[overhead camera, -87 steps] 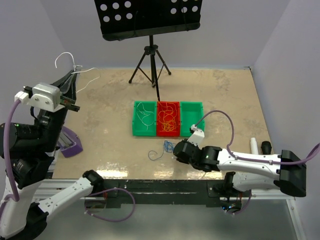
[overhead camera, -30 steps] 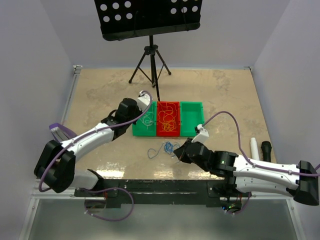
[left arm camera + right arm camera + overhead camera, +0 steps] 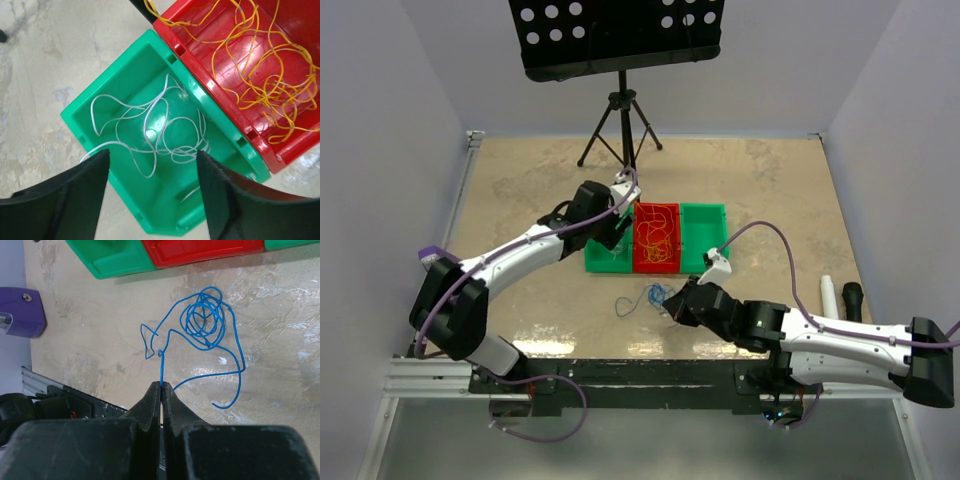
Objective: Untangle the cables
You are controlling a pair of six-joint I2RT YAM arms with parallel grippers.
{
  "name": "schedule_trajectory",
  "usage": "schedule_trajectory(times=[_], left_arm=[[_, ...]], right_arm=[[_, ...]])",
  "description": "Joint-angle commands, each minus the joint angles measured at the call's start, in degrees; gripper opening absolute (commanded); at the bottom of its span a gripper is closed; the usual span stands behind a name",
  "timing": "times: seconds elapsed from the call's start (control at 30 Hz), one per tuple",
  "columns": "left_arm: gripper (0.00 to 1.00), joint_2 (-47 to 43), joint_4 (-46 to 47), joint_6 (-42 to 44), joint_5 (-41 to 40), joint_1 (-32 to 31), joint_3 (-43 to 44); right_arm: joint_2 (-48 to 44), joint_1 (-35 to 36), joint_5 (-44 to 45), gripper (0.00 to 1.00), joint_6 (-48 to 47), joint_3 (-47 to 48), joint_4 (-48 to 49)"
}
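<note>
Left wrist view shows your left gripper (image 3: pixel 151 156) standing wide with nothing between its fingers, directly above the green bin (image 3: pixel 165 202). The white cables (image 3: pixel 150 125) lie loose inside it, which suggests this is the drop-off spot for white strands. Touching it, the red bin (image 3: pixel 292 15) holds the yellow-orange cables (image 3: pixel 260 75), so colours appear to be kept apart by compartment. Your right gripper (image 3: pixel 161 385) is pinched closed on a strand of the blue cable (image 3: pixel 202 320). Its coil lies on the table (image 3: pixel 90 350) near the bins, probably so you can draw the loops out.
</note>
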Motion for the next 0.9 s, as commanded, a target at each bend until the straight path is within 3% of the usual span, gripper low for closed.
schedule_trajectory(times=[0.0, 0.13, 0.27, 0.37, 0.47, 0.63, 0.87], left_arm=[[0.83, -7.5, -4.0, -0.2, 1.9, 0.0, 2.6], [1.0, -14.0, -8.0, 3.1, 8.8, -0.1, 3.1], [1.0, -20.8, -11.3, 6.7, 23.1, -0.5, 0.0], [1.0, -26.7, -11.5, 10.9, 31.5, -5.2, -5.8], [1.0, -29.2, -7.5, 12.3, 31.3, -10.0, -12.5], [0.98, -21.6, -2.7, 8.8, 29.5, -10.7, -15.0], [0.98, -17.8, 7.5, 9.8, 25.4, -10.8, -19.5]], right_arm=[[0.0, 0.3, 0.9, 0.0, -0.5, 2.8, -0.7], [-0.8, 0.3, 1.1, 0.0, -0.8, 3.0, -1.3], [-3.0, 0.3, 2.0, 0.0, -2.1, 3.7, -0.8], [-4.4, 0.3, 2.1, 0.0, -2.5, 4.4, -1.0], [-4.9, 0.3, 2.5, 0.0, -2.5, 5.6, -2.5], [-10.7, 0.3, 3.0, 0.0, -2.2, 4.9, -4.4], [-15.9, 0.3, 1.9, 0.0, -1.4, 2.9, -5.2]])
